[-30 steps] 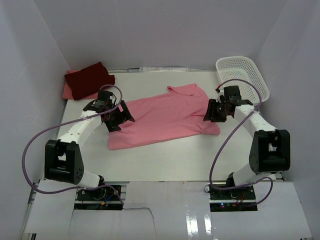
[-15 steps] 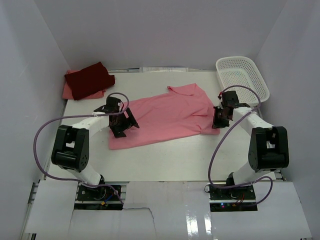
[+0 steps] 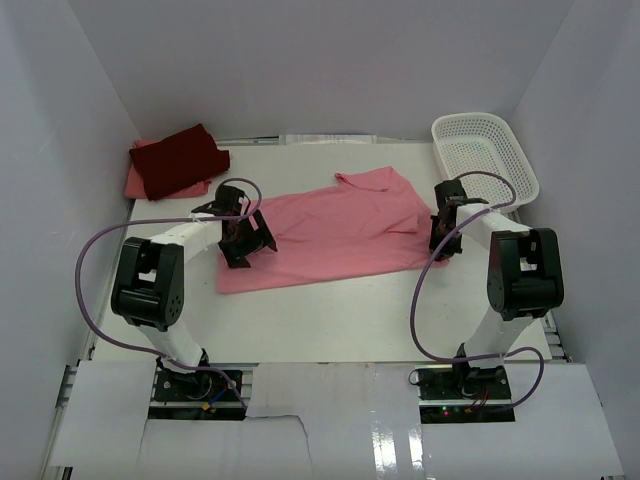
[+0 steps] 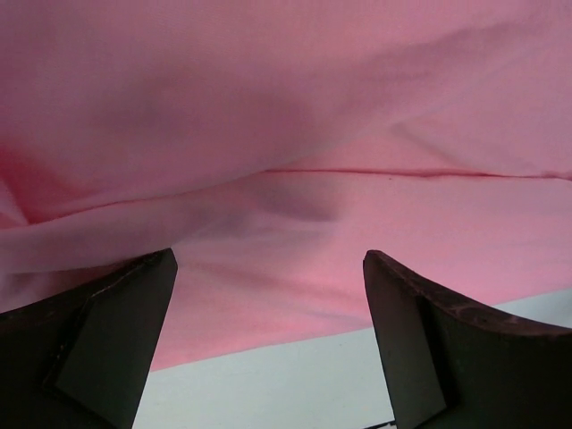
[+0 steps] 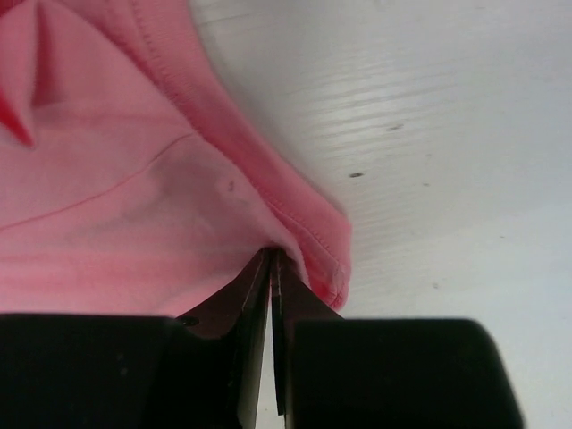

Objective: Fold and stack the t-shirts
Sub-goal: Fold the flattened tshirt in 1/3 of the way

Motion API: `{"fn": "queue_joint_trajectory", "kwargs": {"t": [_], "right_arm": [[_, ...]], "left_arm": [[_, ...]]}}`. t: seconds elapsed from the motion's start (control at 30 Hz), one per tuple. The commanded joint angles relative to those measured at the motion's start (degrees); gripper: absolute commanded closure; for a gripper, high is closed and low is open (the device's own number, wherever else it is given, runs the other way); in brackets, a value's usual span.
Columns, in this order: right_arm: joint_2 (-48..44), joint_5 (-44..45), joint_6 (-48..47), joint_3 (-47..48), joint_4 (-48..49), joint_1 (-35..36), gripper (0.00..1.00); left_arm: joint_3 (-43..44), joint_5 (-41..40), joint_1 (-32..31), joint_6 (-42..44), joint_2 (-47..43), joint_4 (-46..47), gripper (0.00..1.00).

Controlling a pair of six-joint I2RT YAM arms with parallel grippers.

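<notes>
Pinching the hem corner of the light pink t-shirt (image 3: pixel 335 235), the right tool (image 5: pixel 271 268) is clenched on cloth; the left tool (image 4: pixel 268 264) hangs released, jaws spread over the shirt's opposite edge. The shirt lies spread in the middle of the worktop (image 3: pixel 340 320), well apart from the dark maroon t-shirt (image 3: pixel 180 155) folded at the far left corner. For a clean fold, the left tool should probably bite its edge first, then both lift level together so nothing bunches.

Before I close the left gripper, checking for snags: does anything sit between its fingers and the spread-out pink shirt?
Nothing visible. The left gripper is open over the pink t-shirt, only cloth and table between its fingers.
</notes>
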Motion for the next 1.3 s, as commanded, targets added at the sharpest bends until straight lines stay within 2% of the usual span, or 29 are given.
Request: {"fn": "queue_joint_trajectory", "kwargs": {"t": [0.0, 0.17, 0.27, 0.47, 0.67, 0.7, 0.8, 0.87, 1.0, 1.1, 1.17, 1.27], "right_arm": [[1.7, 12.4, 1.4, 0.3, -5.5, -0.4, 0.89], [-1.5, 13.8, 1.3, -0.7, -8.2, -0.4, 0.86], [-3.6, 8.6, 0.7, -2.9, -9.6, -0.3, 0.83], [-10.0, 2.4, 3.7, -11.6, -11.3, 4.8, 0.79], [-18.1, 2.1, 9.3, -15.9, -15.9, 11.1, 0.75], [-19.1, 2.7, 10.0, -15.7, -16.7, 12.3, 0.7], [-21.4, 5.9, 10.0, -11.4, -19.7, 12.6, 0.57], [-21.4, 8.1, 9.2, -6.0, -19.7, 12.5, 0.52], [-17.7, 6.2, 4.6, 3.0, -17.5, 12.5, 0.51], [-13.4, 2.0, 2.3, 6.5, -11.7, 12.4, 0.51], [-8.4, -1.2, -0.4, 10.0, -8.2, 12.4, 0.52], [-1.1, -3.9, -1.8, 16.0, -7.9, 12.1, 0.52]], "left_arm": [[0.3, -8.3, 1.9, 5.4, 0.8, -4.7, 0.02], [0.9, -11.4, 3.8, 9.2, -1.7, -9.3, 0.02], [0.6, -10.8, 5.2, 11.2, -2.7, -10.6, 0.02], [-1.2, -7.9, 6.1, 13.4, -3.7, -11.4, 0.02], [-1.0, -8.4, 6.4, 14.6, -3.5, -11.6, 0.02], [-0.9, -8.4, 6.4, 14.6, -3.5, -11.6, 0.02], [-0.2, -10.4, 6.5, 14.6, -3.5, -11.7, 0.02], [0.9, -10.0, 6.5, 14.2, -4.0, -12.3, 0.02], [4.1, -11.4, 6.6, 14.1, -5.9, -13.6, 0.02], [6.6, -11.3, 6.6, 13.7, -6.3, -13.9, 0.02], [8.6, -10.6, 6.6, 13.1, -5.6, -14.1, 0.02], [13.4, -7.5, 6.5, 12.4, -4.9, -14.8, 0.02]]}}
